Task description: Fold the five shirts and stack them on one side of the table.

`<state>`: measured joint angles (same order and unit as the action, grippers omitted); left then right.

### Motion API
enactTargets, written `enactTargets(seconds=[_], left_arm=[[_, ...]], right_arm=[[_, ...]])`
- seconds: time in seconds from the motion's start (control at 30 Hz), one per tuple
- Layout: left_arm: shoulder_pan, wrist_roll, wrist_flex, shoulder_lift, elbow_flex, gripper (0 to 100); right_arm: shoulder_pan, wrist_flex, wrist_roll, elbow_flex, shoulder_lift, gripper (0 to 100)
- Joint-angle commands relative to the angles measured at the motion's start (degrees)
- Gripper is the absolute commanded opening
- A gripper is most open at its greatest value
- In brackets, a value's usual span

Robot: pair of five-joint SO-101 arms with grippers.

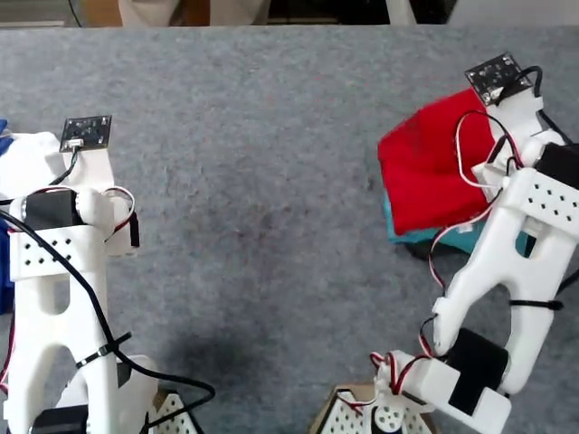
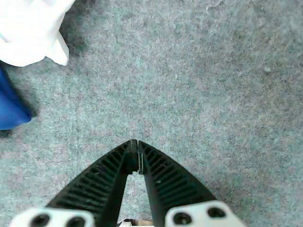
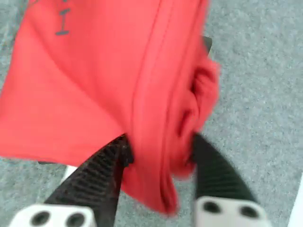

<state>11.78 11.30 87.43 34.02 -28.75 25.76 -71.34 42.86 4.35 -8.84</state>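
A folded red shirt (image 1: 425, 172) lies at the table's right side on top of a teal shirt (image 1: 452, 237) that peeks out beneath it. My right gripper (image 3: 160, 139) is half open around a bunched fold of the red shirt (image 3: 94, 85), one finger on each side of the cloth. My left gripper (image 2: 137, 142) is shut with nothing in it, above bare table. A white shirt (image 2: 28, 28) and a blue shirt (image 2: 12, 104) lie just beyond it at the table's left edge, partly hidden by the left arm (image 1: 63, 253) in the high view.
The grey felt table (image 1: 253, 181) stretches bare between the two arms. The white shirt (image 1: 27, 154) and a strip of the blue shirt (image 1: 4, 262) sit at the far left edge. Red and white wires loop around the right arm (image 1: 516, 262).
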Motion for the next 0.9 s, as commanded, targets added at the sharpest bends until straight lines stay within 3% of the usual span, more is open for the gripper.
enactTargets(seconds=[0.0,0.13,0.23,0.37,0.47,0.6,0.7,0.87], left_arm=[[0.62,0.35,-0.62,1.45,0.26,2],[0.62,0.35,-0.62,1.45,0.26,2],[0.62,0.35,-0.53,1.45,0.53,2],[3.6,0.26,-0.53,1.36,2.29,2],[10.29,0.35,-0.62,0.92,4.22,2],[20.92,4.4,-1.85,0.92,6.15,10],[30.15,6.24,-8.88,0.84,5.89,18],[40.35,9.85,-20.4,-2.51,5.8,20]], right_arm=[[0.57,0.97,2.29,-0.66,-2.95,54.7],[0.31,0.97,1.76,-1.01,-2.86,51.3],[0.31,0.97,1.76,-1.01,-2.86,43.0],[0.31,-0.44,1.67,-0.75,-2.77,19.4],[-0.04,-1.58,1.76,-1.1,-2.77,0.0],[-0.48,-2.73,1.67,-0.66,-2.77,6.2],[-1.19,-3.78,1.67,-0.66,-2.68,6.2],[-3.38,-5.45,1.67,-0.66,-2.77,6.2]])
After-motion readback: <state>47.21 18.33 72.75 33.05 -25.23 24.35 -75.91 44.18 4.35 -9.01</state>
